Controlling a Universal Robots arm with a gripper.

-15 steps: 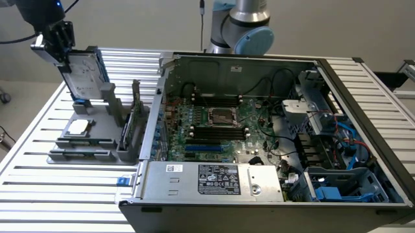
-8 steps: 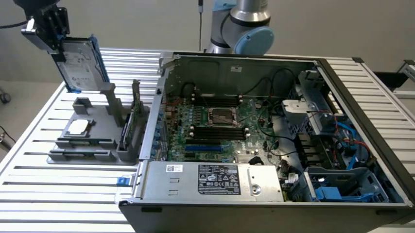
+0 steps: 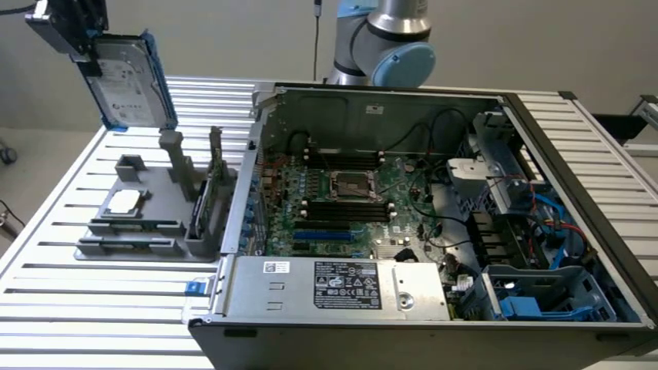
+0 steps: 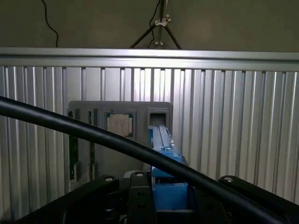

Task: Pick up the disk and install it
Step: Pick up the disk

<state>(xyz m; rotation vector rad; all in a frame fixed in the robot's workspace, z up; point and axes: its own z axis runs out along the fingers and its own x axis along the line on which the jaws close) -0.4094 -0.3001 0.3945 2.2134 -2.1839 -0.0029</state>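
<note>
Gripping the disk point(image 3: 129, 81) at its upper end, tool point(image 3: 91, 45) clenched on the blue plastic carrier point(image 3: 157, 77), at 10 o'clock in the exterior view. Disk held upright, well above the surface point(image 3: 92, 308), label face toward the camera; flat silver-grey metal body, white label, bright blue frame along both long edges.

Below it, at 8 o'clock: grey moulded fixture point(image 3: 134, 231) resting on the surface, with stepped pockets and upright posts. Small square silver chip point(image 3: 122, 202) lying flat in one pocket; thin dark card point(image 3: 216, 173) standing upright at the fixture's 3 o'clock edge, near the case wall.

From centre to 4 o'clock: open computer case point(image 3: 391, 116), dark sheet metal. Inside: green motherboard point(image 3: 411, 181) with a square socket at its middle and black memory slots; black cables point(image 3: 442, 123) looped over it; silver power supply box point(image 3: 340, 285) with a printed label at 6 o'clock; blue plastic bay parts point(image 3: 535, 304) at 4 o'clock. Behind the case at 12 o'clock: arm joint point(image 3: 396, 54), grey with a pale blue cap.

Surface of ribbed aluminium slats, matt, with parallel grooves.

Wrist view: blue carrier edge of the disk point(image 4: 161, 140) clamped between the black fingers point(image 4: 140, 198); thick black cable point(image 4: 70, 126) crossing in front of disk and fixture point(image 4: 117, 109); fixture and chip point(image 4: 119, 124) beyond, on the slatted surface point(image 4: 224, 130).
</note>
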